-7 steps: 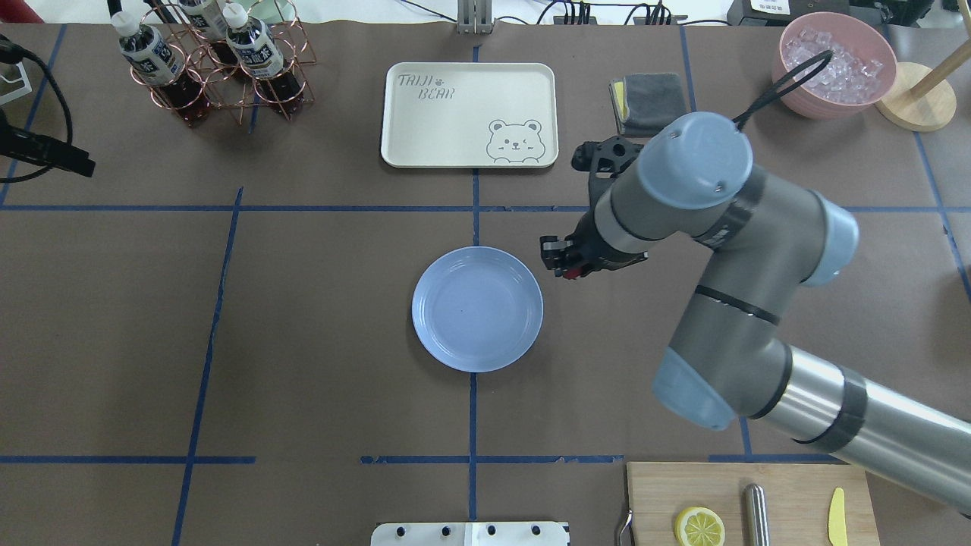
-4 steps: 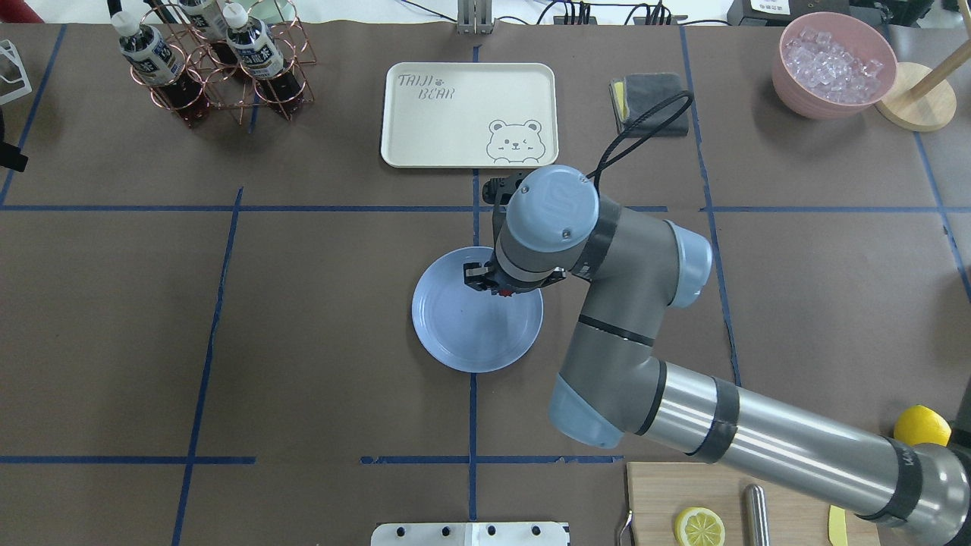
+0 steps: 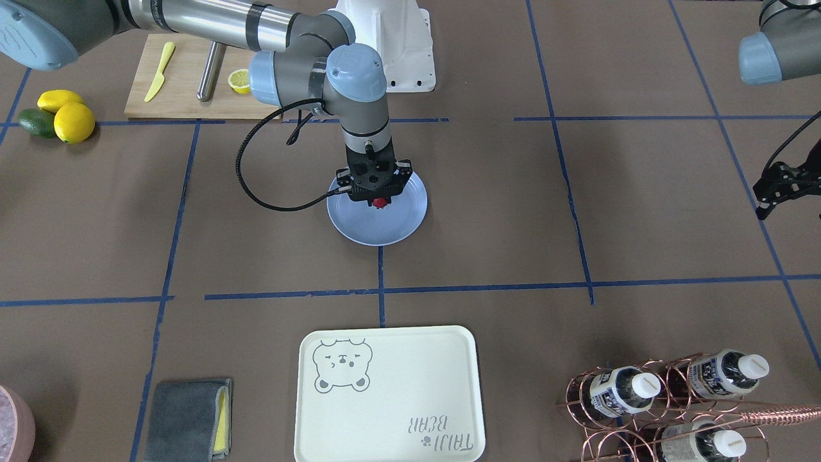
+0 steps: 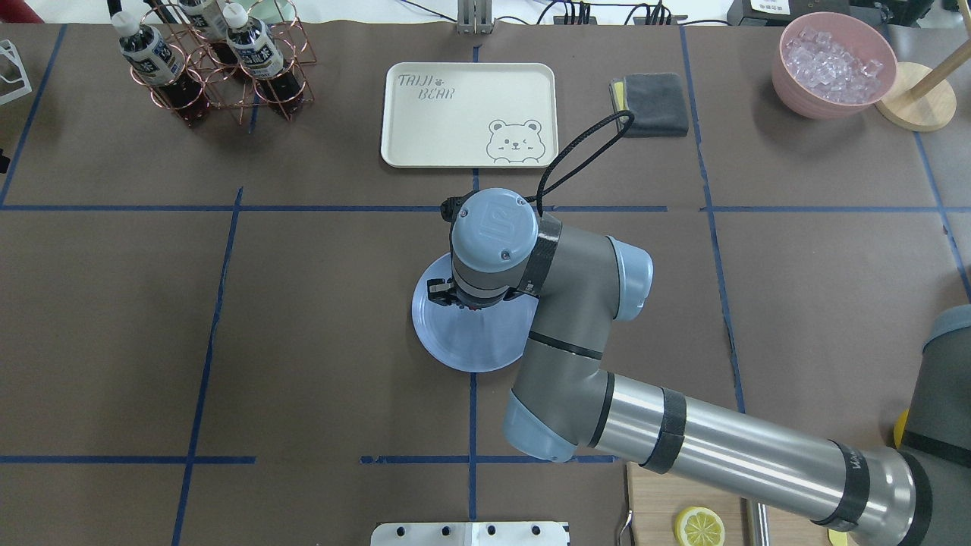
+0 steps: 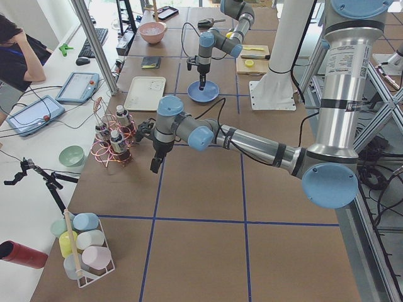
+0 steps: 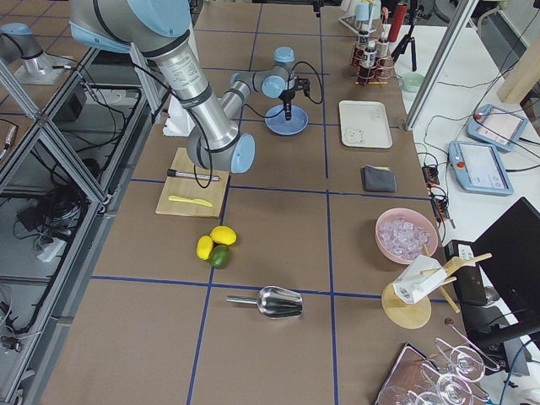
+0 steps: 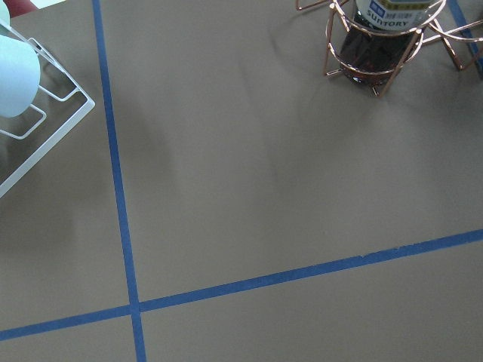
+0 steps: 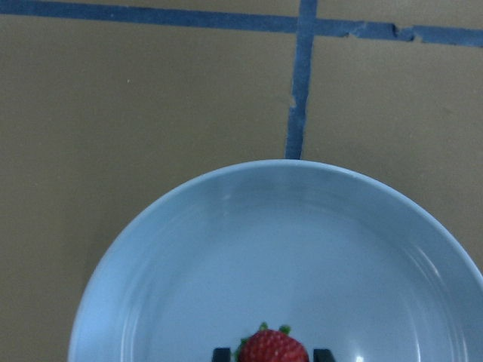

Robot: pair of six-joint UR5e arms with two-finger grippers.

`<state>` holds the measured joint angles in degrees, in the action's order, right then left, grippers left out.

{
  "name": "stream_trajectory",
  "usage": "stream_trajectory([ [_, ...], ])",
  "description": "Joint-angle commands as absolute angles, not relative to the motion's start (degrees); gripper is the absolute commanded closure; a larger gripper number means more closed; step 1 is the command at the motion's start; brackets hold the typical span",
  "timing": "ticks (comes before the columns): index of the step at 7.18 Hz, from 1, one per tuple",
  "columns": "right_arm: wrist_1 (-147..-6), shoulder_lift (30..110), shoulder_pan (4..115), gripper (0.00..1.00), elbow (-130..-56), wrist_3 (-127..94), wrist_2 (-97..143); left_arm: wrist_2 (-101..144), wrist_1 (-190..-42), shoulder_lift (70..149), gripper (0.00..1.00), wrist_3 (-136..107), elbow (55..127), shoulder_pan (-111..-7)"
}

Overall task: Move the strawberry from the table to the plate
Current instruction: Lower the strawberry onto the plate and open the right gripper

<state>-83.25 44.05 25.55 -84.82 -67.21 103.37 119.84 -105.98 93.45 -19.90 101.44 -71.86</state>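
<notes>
My right gripper [image 3: 379, 200] hangs straight down over the light blue plate [image 3: 401, 226], starting to open around the small red strawberry [image 3: 380, 203]. In the right wrist view the strawberry [image 8: 273, 349] sits between the two fingertips [image 8: 221, 353] at the bottom edge, with the plate [image 8: 226, 249] filling the frame below it. I cannot tell whether the berry touches the plate. From overhead the wrist hides most of the gripper [image 4: 457, 300] and covers part of the plate [image 4: 466, 345]. My left gripper [image 3: 764, 194] hovers far off at the table's side, open.
A cream bear tray [image 4: 469, 114] lies beyond the plate. A copper rack of bottles [image 4: 220, 68] stands at the far left. A grey cloth [image 4: 651, 102] and a pink bowl of ice [image 4: 834, 64] are at the far right. A lemon slice [image 4: 699, 525] lies on the cutting board.
My right arm has swung left with the strawberry, from beside the plate's right rim to over the plate. The left arm has drawn back out of the overhead view's left edge.
</notes>
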Motion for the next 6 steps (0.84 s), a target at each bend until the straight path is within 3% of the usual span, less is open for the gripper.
stream_trajectory([
  [1,-83.32,43.59,25.66,0.00,-85.07,-67.15,102.83,119.71,-106.17,93.34,0.00,-19.86,100.99,-71.89],
  [2,-84.28,43.77,27.23,0.00,-86.64,-66.71,103.44,119.79,-106.17,93.43,0.00,-19.86,100.90,-71.89],
  [4,-102.20,44.99,32.84,0.00,-99.94,-61.40,106.24,119.79,-106.00,93.51,0.00,-14.90,100.20,-73.03],
  [6,-110.90,56.01,42.66,0.00,-113.50,-45.09,111.58,120.23,-105.65,93.52,0.00,-3.57,96.08,-78.98],
])
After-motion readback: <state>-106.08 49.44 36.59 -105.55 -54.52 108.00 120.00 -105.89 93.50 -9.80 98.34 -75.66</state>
